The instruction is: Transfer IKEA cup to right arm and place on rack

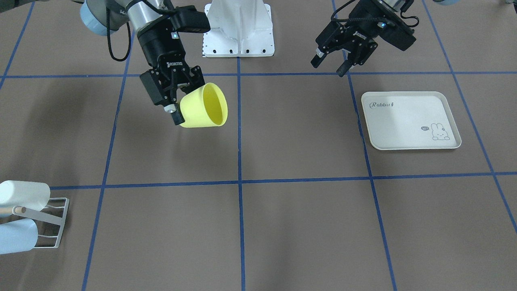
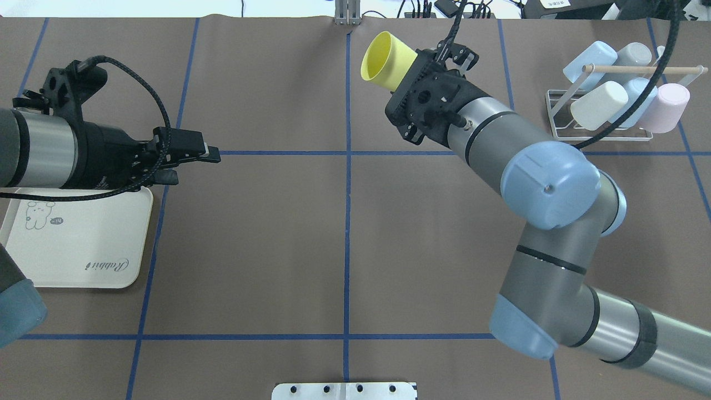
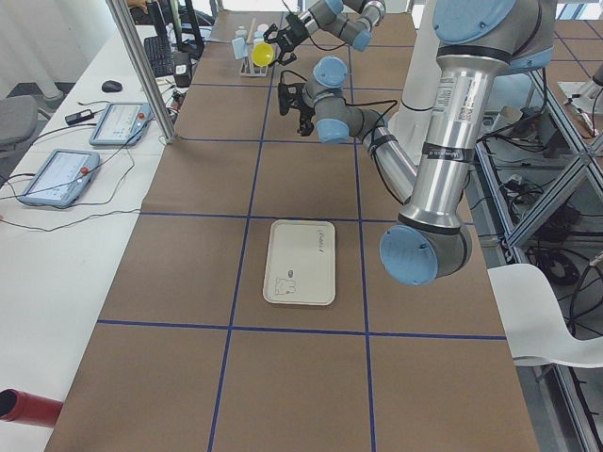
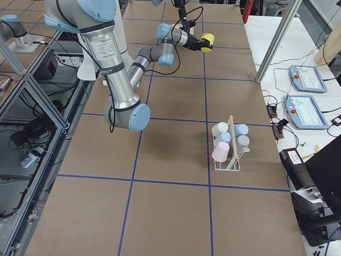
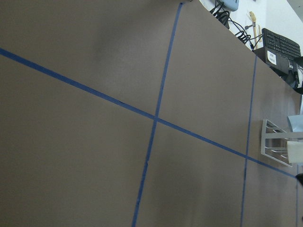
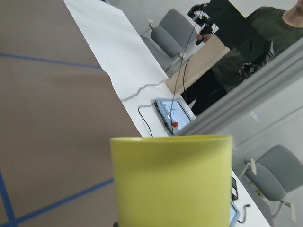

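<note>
The yellow IKEA cup [image 1: 204, 106] lies on its side in the air, clear of the brown desk [image 1: 303, 133]. In the overhead view it [image 2: 386, 61] sits near the desk's 12 o'clock edge, just right of the centre tape line, with its open mouth turned toward 10 o'clock. The right end effector [image 1: 181, 101] has its two fingers closed across the cup's narrow base end, one on either side, and the cup's yellow wall [image 6: 173, 179] fills the lower part of the right wrist view. The right arm [image 2: 547, 183] reaches in from 4 o'clock, bent at its pale blue elbow.

The rack [image 2: 555, 105] stands at about 2 o'clock on the desk in the overhead view, well apart from the cup. It is a white wire frame with a light wooden dowel [image 2: 639, 69] across the top, and pale blue, white and pink cups [image 2: 597, 105] are hung on its prongs.

The left end effector [image 1: 329, 66] hovers at about 9 o'clock in the overhead view, its fingers spread apart and holding nothing. Just below it, at 8 o'clock, a cream rabbit-printed tray [image 2: 83, 250] lies flat on the desk with nothing on it.

A person in a dark green top [image 6: 265, 23] shows beyond the desk in the right wrist view.
</note>
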`<control>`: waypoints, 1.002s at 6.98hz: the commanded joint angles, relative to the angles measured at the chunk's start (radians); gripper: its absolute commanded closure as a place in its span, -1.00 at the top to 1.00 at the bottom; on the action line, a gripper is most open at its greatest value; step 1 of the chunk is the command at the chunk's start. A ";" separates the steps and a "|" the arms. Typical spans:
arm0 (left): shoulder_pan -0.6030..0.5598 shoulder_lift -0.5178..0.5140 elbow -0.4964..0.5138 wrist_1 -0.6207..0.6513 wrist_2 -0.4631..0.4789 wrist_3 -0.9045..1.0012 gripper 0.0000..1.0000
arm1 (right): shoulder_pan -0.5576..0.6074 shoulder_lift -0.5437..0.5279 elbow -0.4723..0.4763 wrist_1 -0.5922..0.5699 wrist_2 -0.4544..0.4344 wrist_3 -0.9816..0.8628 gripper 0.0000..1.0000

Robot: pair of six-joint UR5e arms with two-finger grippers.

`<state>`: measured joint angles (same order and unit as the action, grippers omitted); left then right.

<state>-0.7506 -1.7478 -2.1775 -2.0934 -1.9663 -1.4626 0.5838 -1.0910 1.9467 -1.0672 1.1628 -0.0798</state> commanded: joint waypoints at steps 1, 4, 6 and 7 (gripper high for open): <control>-0.057 0.085 0.005 0.001 0.000 0.274 1.00 | 0.159 -0.015 -0.003 -0.152 0.102 -0.209 -0.50; -0.159 0.117 0.005 0.119 0.000 0.605 1.00 | 0.382 -0.036 -0.005 -0.351 0.257 -0.670 -0.46; -0.158 0.119 0.004 0.118 -0.003 0.599 1.00 | 0.518 -0.123 -0.028 -0.358 0.262 -1.034 -0.47; -0.158 0.119 0.004 0.118 -0.003 0.597 1.00 | 0.577 -0.134 -0.101 -0.352 0.262 -1.186 -0.57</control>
<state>-0.9073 -1.6297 -2.1731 -1.9766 -1.9690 -0.8650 1.0850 -1.1979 1.9074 -1.4204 1.4219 -1.0716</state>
